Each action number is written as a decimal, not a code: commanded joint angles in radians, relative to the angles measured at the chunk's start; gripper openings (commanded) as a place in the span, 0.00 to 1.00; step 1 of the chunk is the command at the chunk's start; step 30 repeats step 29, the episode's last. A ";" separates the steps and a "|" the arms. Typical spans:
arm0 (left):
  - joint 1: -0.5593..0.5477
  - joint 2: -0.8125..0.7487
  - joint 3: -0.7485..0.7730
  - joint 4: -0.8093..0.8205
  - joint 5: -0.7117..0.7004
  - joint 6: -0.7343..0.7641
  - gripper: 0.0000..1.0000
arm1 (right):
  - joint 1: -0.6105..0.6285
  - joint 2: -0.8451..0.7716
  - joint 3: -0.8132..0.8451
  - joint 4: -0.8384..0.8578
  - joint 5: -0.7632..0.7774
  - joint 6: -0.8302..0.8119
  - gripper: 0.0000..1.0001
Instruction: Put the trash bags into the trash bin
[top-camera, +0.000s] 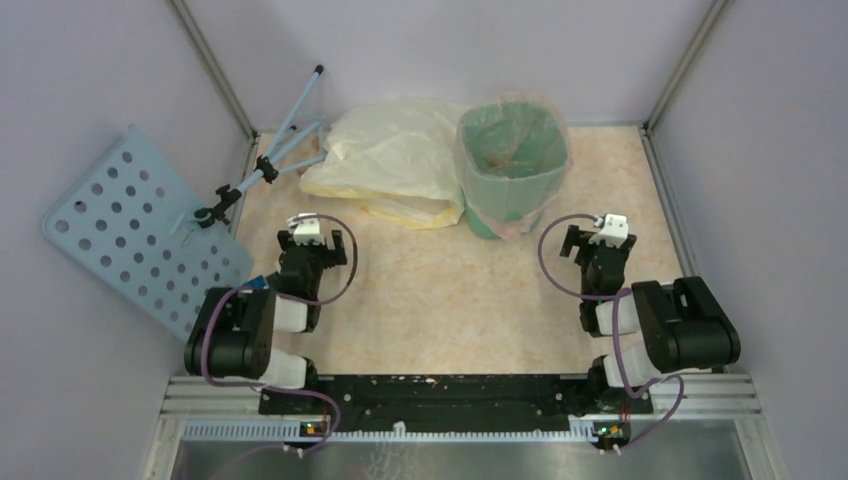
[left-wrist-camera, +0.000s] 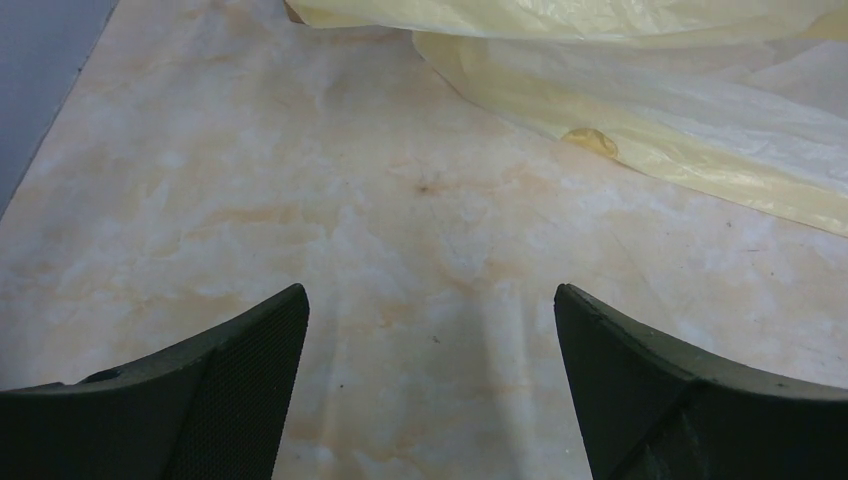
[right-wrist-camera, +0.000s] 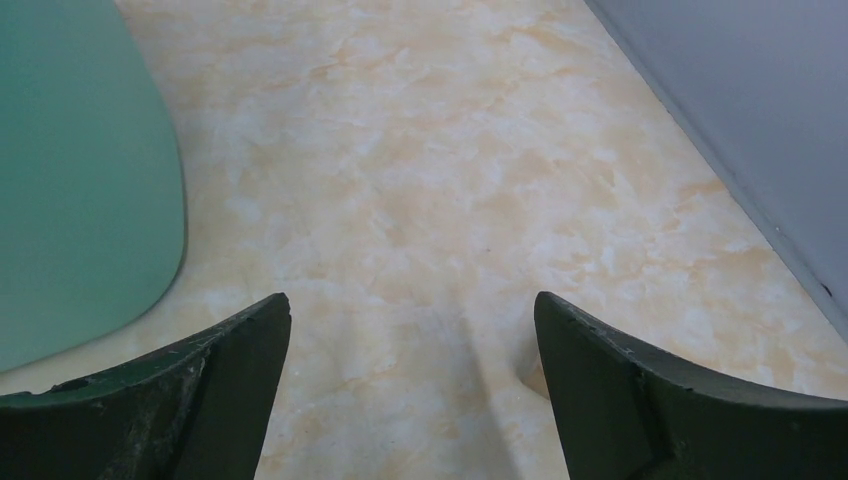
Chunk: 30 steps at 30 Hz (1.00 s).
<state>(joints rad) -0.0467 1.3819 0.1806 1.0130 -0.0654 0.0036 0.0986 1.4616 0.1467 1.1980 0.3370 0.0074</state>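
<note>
on the marbled desk (top-camera: 430, 290), far side: slack pale-yellow plastic bag (top-camera: 395, 160) touching the mint-green trash bin (top-camera: 510, 200). in that bin, lining it and folded over the rim: the pale-pink trash bag (top-camera: 466, 160). not done yet, the yellow bag is still outside. left jaws and right jaws wide, empty, well apart from the bin.

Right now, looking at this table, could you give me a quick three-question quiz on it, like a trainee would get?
1. True or false: the pink bag lines the green bin.
2. In the top view, what lies just left of the bin? A) yellow bag B) box C) bottle
3. Fill in: both arms' jaws stand ____.
Key: 1 true; 2 A; 3 open, holding nothing.
</note>
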 joint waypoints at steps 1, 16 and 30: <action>0.011 0.175 0.043 0.270 0.096 0.051 0.96 | -0.006 0.003 0.022 0.065 -0.028 0.001 0.91; 0.011 0.179 0.111 0.108 0.146 0.070 0.99 | -0.006 0.001 0.022 0.066 -0.029 0.002 0.92; 0.011 0.181 0.115 0.104 0.148 0.073 0.99 | -0.007 0.003 0.022 0.065 -0.028 0.002 0.93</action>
